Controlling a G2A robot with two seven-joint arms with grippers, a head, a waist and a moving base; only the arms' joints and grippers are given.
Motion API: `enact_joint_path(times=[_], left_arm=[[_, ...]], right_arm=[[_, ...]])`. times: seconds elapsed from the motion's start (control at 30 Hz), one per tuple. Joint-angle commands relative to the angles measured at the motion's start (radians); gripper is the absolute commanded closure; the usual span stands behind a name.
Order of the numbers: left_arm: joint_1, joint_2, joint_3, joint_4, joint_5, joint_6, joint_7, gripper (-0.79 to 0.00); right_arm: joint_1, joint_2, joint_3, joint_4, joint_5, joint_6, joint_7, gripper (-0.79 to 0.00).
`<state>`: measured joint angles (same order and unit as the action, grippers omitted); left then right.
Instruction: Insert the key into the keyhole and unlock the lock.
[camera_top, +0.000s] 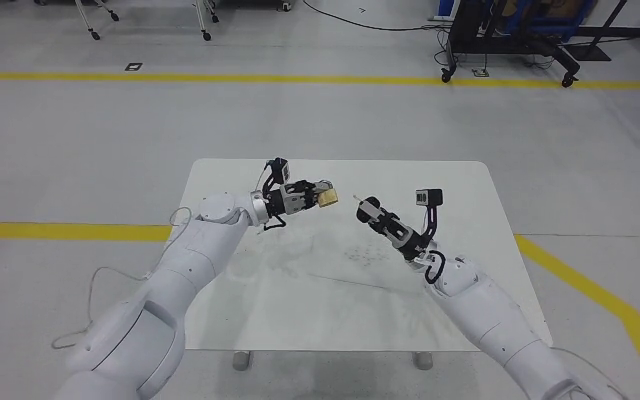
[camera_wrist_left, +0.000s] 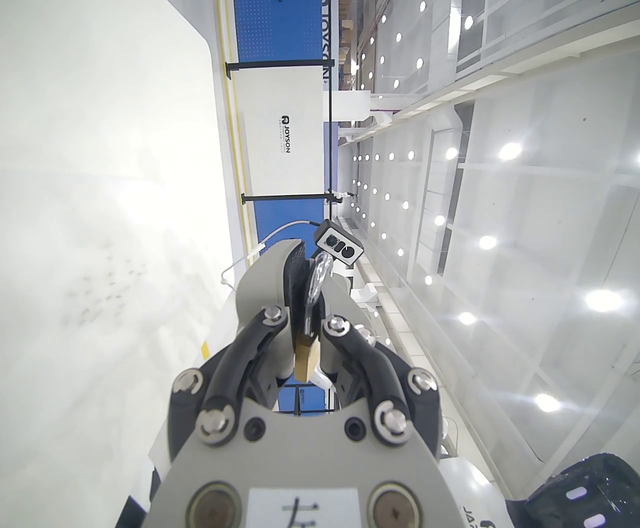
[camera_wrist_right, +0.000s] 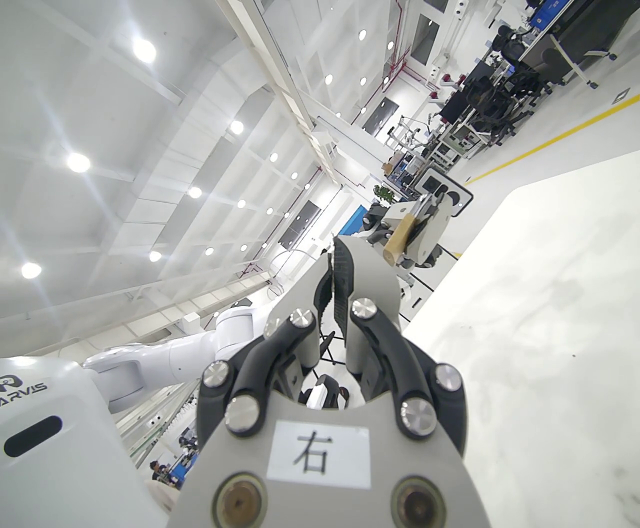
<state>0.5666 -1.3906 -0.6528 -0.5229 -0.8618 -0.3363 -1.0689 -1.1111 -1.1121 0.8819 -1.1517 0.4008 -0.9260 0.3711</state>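
Above the white table (camera_top: 440, 300), the left gripper (camera_top: 319, 195) clamps a small brass padlock (camera_wrist_left: 306, 357) by its steel shackle. It faces the right gripper (camera_top: 364, 210), whose fingers pinch narrowly on what looks like a thin silvery key (camera_top: 356, 198). Key and padlock are near but apart, so insertion and turning appear still to be done.

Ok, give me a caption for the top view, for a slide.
Left gripper holds the lock over the table; right gripper points the key at it, a gap between them.
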Motion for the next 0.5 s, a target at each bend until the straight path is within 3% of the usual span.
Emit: enact_joint_path(times=[0.0, 0.17, 0.3, 0.47], left_arm=[[0.000, 0.000, 0.000, 0.000, 0.000, 0.000, 0.000, 0.000], [0.008, 0.001, 0.003, -0.004, 0.014, 0.023, 0.023, 0.000], [0.049, 0.002, -0.008, -0.037, 0.003, 0.154, 0.053, 0.000], [0.049, -0.002, -0.006, -0.083, -0.001, 0.395, 0.043, 0.000]], right_arm=[[0.000, 0.000, 0.000, 0.000, 0.000, 0.000, 0.000, 0.000], [0.003, 0.001, 0.007, -0.003, -0.027, 0.009, -0.004, 0.000], [0.013, 0.011, 0.059, -0.007, -0.312, -0.005, -0.047, 0.000], [0.032, 0.044, 0.154, -0.116, -0.790, 0.058, -0.019, 0.000]])
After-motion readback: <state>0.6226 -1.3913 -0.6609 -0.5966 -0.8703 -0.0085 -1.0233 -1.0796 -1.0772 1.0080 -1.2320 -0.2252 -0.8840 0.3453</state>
